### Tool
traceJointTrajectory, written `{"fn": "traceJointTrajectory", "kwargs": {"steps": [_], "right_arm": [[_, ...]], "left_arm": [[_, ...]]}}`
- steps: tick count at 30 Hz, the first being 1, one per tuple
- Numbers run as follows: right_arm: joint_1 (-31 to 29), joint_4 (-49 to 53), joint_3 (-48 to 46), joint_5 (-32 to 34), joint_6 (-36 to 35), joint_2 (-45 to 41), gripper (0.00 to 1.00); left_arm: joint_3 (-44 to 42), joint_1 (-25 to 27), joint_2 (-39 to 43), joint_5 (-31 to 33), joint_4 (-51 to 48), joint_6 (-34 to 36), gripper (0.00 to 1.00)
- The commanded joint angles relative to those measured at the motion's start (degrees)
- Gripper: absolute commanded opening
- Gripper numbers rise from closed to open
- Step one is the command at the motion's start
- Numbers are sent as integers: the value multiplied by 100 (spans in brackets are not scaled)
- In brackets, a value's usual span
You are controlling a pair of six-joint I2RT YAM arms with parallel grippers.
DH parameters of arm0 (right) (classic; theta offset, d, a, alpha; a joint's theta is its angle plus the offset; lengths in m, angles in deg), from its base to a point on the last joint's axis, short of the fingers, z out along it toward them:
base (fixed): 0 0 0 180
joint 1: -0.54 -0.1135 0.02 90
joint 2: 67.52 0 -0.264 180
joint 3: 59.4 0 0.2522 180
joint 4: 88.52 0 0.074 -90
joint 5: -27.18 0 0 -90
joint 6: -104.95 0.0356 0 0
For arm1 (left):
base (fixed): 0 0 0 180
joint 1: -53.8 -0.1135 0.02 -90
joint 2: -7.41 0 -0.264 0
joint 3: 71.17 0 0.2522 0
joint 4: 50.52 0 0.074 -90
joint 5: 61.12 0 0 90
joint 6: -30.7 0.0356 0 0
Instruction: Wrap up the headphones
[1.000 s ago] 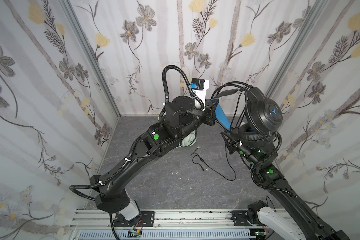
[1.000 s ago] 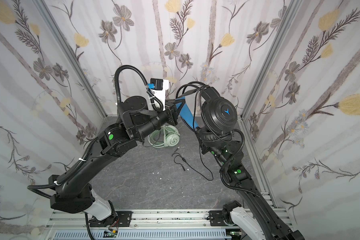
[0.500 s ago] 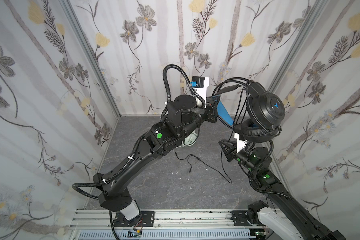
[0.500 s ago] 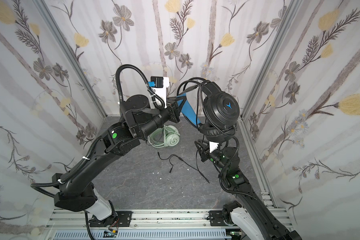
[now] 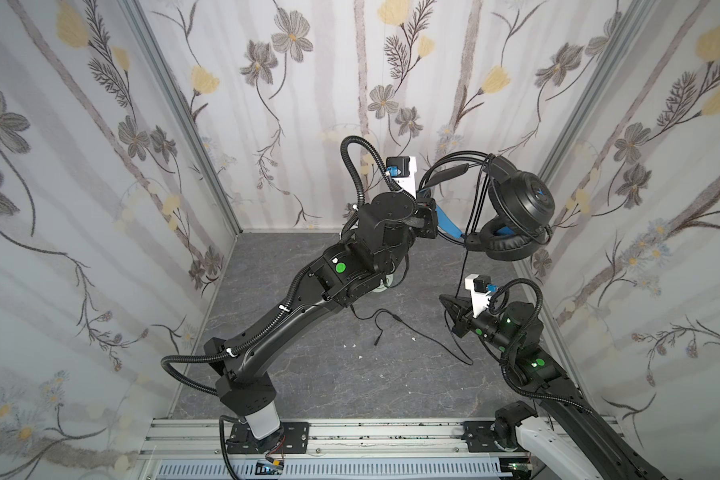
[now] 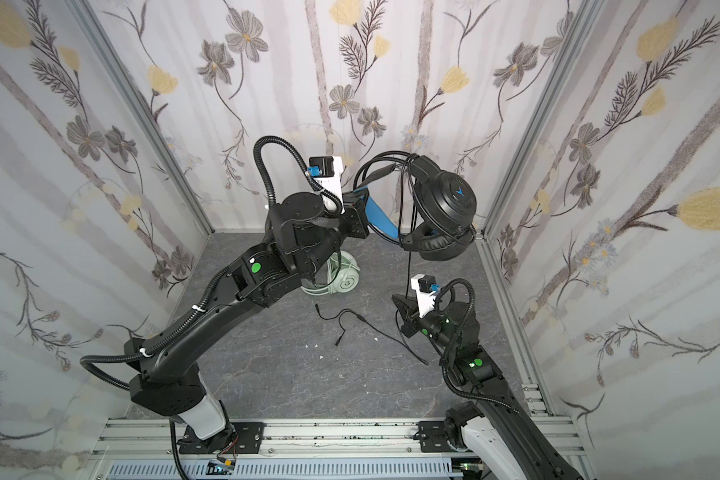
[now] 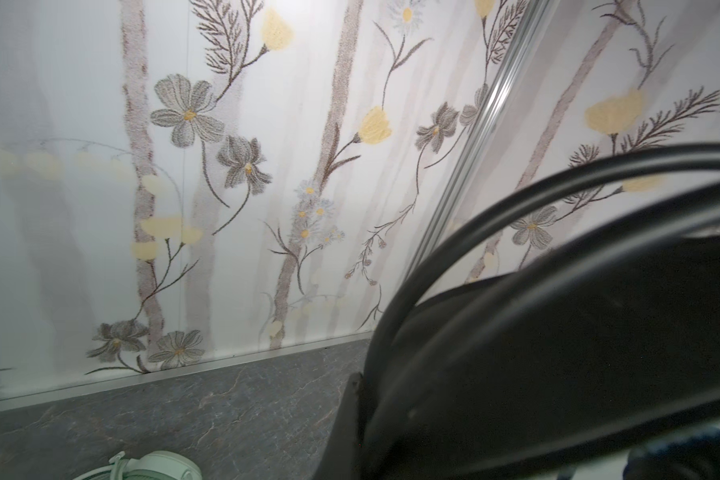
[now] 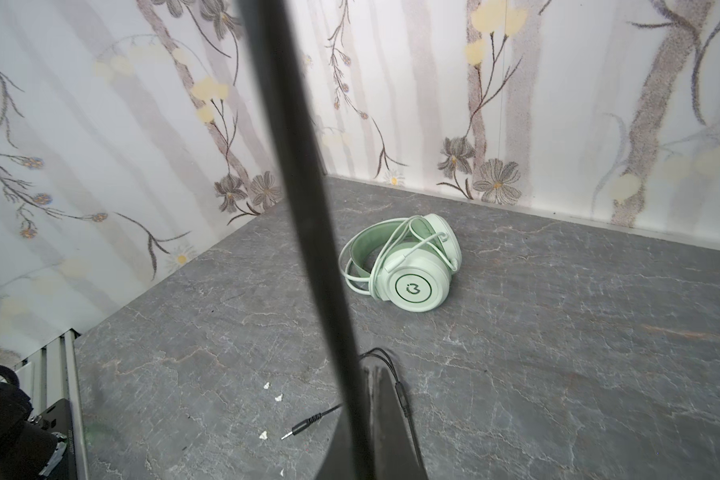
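Observation:
The black headphones [image 5: 520,203] [image 6: 445,203] hang high in the air near the back right corner. My left gripper [image 5: 441,218] [image 6: 368,216] is shut on their blue inner headband. In the left wrist view the black headband [image 7: 558,332] fills the frame beside one finger [image 7: 352,390]. Their black cable [image 5: 460,270] [image 6: 408,270] drops from the earcups to my right gripper [image 5: 447,299] [image 6: 396,299] [image 8: 371,374], which is shut on it well above the floor. The loose end with its plug [image 5: 377,343] [image 8: 304,426] lies on the floor. The mint-green headphones [image 6: 346,282] [image 8: 412,270] lie under the left arm.
The grey marbled floor [image 5: 350,382] is closed in by flowered walls on three sides, with a metal rail [image 5: 350,432] along the front. A few white crumbs [image 8: 273,390] lie near the plug. The left arm [image 5: 292,316] spans the middle.
My right gripper has dropped from beside the earcups down toward the floor and closed on the hanging cable. The left arm shifted the black headphones slightly back. The loose cable end slid left.

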Motion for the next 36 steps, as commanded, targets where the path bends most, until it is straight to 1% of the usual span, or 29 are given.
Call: {"fn": "traceJointTrajectory", "kwargs": {"steps": [1, 6, 13, 17, 21, 24, 27, 31, 36], "right_arm": [[-60, 505, 65, 320, -220, -54, 0], [-288, 849, 217, 562, -403, -33, 0], [-988, 1315, 393, 1154, -585, -114, 0], [-1254, 1465, 418, 1244, -581, -188, 0], [-1491, 1535, 472, 1346, -589, -139, 0], [-1593, 1486, 479, 1405, -603, -21, 0], [-1619, 1368, 491, 1384, -631, 127, 0], [-1628, 1204, 464, 1417, -663, 361, 0], [-1628, 1081, 448, 1370, -702, 510, 0]], "left_arm": [[86, -34, -73, 876, 858, -87, 0], [149, -183, -289, 1228, 756, -76, 0], [88, -501, -490, 1447, 428, -438, 0], [88, -661, -622, 1525, 314, -529, 0], [119, -791, -743, 1517, 119, -735, 0], [184, -834, -823, 1400, -43, -1031, 0], [271, -836, -884, 1346, -217, -1324, 0], [282, -862, -927, 1083, -295, -1749, 0], [308, -894, -1012, 1038, -418, -1979, 0]]}}
